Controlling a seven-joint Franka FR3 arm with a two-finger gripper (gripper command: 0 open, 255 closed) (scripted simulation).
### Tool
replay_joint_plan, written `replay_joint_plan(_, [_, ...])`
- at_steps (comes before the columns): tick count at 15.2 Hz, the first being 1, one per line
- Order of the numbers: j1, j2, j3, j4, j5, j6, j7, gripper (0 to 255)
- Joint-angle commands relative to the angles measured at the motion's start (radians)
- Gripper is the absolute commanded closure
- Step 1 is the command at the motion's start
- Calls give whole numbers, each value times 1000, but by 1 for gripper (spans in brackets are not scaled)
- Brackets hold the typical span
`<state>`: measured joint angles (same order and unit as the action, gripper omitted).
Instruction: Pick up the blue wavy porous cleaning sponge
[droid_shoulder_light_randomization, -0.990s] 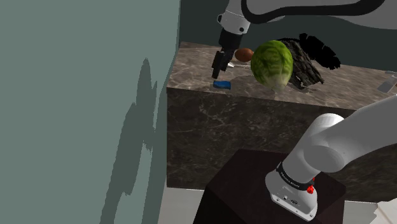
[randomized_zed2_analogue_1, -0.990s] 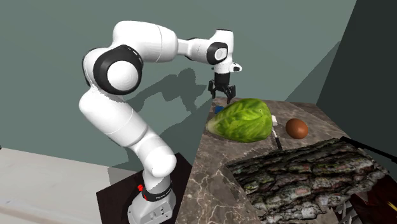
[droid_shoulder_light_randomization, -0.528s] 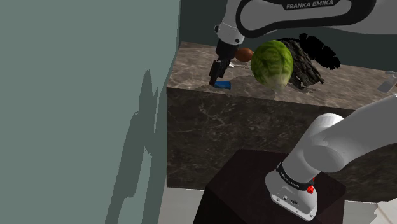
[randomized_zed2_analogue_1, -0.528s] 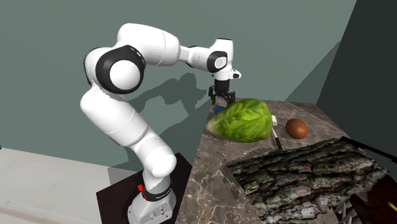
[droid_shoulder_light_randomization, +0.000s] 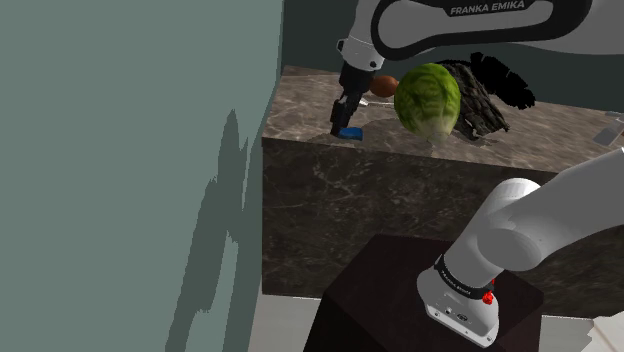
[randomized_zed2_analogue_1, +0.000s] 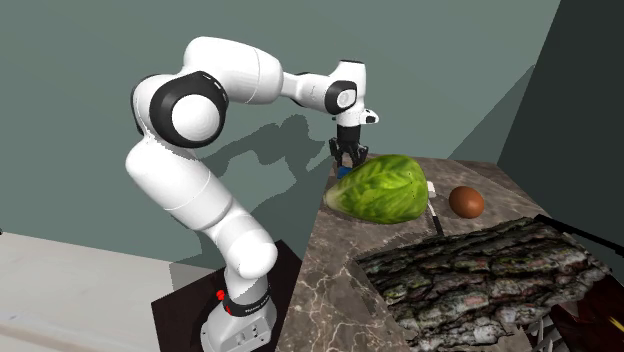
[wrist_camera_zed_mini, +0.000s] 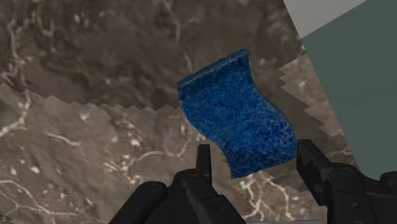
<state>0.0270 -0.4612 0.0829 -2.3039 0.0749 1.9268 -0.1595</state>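
The blue wavy sponge (wrist_camera_zed_mini: 235, 114) lies flat on the brown marble counter (wrist_camera_zed_mini: 95, 127), near its corner by the grey-green wall. My gripper (wrist_camera_zed_mini: 254, 162) is down over the sponge's near end, open, with one finger on each side of that end. The right finger (wrist_camera_zed_mini: 312, 167) is at the sponge's edge and the left one stands a little off it. In the shoulder view the gripper (droid_shoulder_light_randomization: 343, 125) sits right on the sponge (droid_shoulder_light_randomization: 349, 133) at the counter's front edge. In the second exterior view the gripper (randomized_zed2_analogue_1: 349, 165) hangs just behind the green cabbage, with a sliver of the sponge (randomized_zed2_analogue_1: 342, 172) beside it.
A large green cabbage (droid_shoulder_light_randomization: 428, 100) stands close beside the gripper on the counter (droid_shoulder_light_randomization: 400, 200). A brown egg-shaped thing (randomized_zed2_analogue_1: 466, 202) and a dark bark log (randomized_zed2_analogue_1: 490, 275) lie further along. A grey-green wall (droid_shoulder_light_randomization: 130, 150) rises at the shoulder view's left, just past the counter's end.
The gripper came down from above the counter onto the sponge during the last second. In the last half second it sank only slightly and its fingers look a little closer together.
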Motion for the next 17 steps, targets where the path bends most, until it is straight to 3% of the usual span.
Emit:
replay_joint_plan(1, [0,1,0,-1,0,-1,0,255])
replay_joint_plan(17, [-3,12,-6,209,-7,-200,8,255])
